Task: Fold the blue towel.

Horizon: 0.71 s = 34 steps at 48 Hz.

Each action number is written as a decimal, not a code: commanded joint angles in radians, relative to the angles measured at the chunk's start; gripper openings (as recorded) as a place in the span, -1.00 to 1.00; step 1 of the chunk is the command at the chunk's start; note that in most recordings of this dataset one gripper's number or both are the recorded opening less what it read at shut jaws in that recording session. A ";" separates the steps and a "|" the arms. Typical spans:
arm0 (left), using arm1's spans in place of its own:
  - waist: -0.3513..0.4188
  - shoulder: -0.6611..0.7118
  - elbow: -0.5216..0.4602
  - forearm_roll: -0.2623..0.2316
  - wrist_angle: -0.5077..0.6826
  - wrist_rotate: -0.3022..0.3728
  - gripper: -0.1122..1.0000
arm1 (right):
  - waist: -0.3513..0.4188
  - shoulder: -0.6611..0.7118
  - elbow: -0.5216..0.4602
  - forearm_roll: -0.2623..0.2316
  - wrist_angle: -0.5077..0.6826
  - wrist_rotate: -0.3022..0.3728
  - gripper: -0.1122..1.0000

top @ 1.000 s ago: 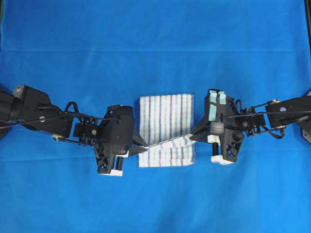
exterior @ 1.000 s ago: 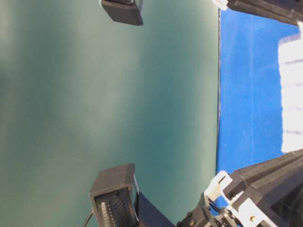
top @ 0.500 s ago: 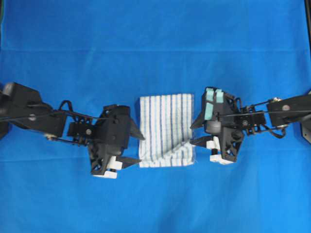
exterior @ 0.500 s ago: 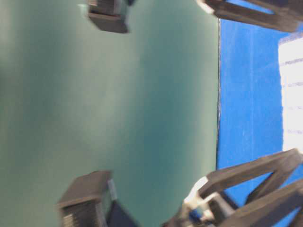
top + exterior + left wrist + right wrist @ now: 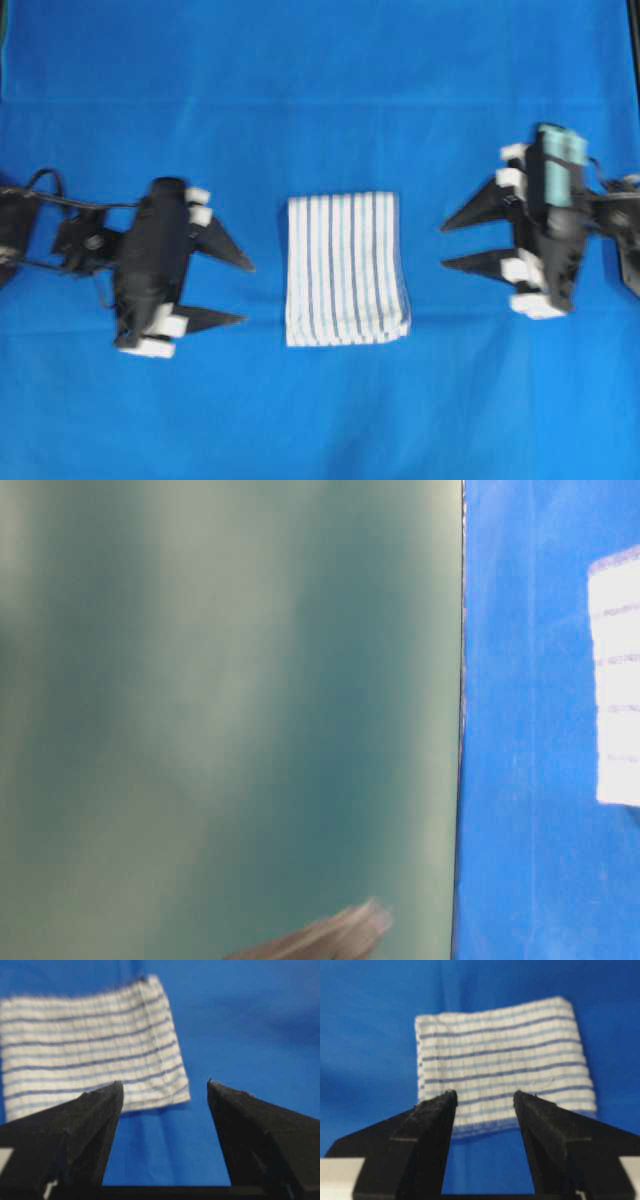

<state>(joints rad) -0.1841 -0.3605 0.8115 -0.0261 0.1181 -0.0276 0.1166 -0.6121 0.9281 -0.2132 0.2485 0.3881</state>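
Lying flat in the middle of the table, the blue towel (image 5: 345, 269) is a small white cloth with thin blue stripes, folded into a neat upright rectangle with its layered edges showing along the bottom and lower right. It rests on a large plain blue cloth (image 5: 320, 90) that covers the table. Nothing touches it.

To its left, well apart from it, the left end effector (image 5: 245, 293) points toward the towel with its two black fingers (image 5: 90, 1115) spread apart and nothing between them. To its right, also clear of the towel, the right end effector (image 5: 445, 245) faces it with fingers (image 5: 432, 1120) apart and empty.

From table level the picture is blurred; the white patch at the right edge is probably the towel (image 5: 615, 680), beside a plain green wall (image 5: 230, 700).
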 commanded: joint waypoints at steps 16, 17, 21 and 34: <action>0.026 -0.407 0.207 0.005 -0.081 0.034 0.31 | -0.015 -0.357 0.153 -0.044 0.018 -0.002 0.19; 0.031 -0.422 0.218 0.003 -0.081 0.037 0.30 | -0.020 -0.370 0.163 -0.044 0.017 -0.002 0.19; 0.055 -0.485 0.264 0.003 -0.081 0.041 0.30 | -0.038 -0.420 0.207 -0.044 -0.002 -0.002 0.19; 0.114 -0.680 0.425 0.005 -0.097 0.044 0.30 | -0.103 -0.499 0.334 -0.044 -0.078 -0.002 0.19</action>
<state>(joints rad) -0.0798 -0.9986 1.2149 -0.0245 0.0353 0.0153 0.0261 -1.1060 1.2517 -0.2562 0.1994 0.3881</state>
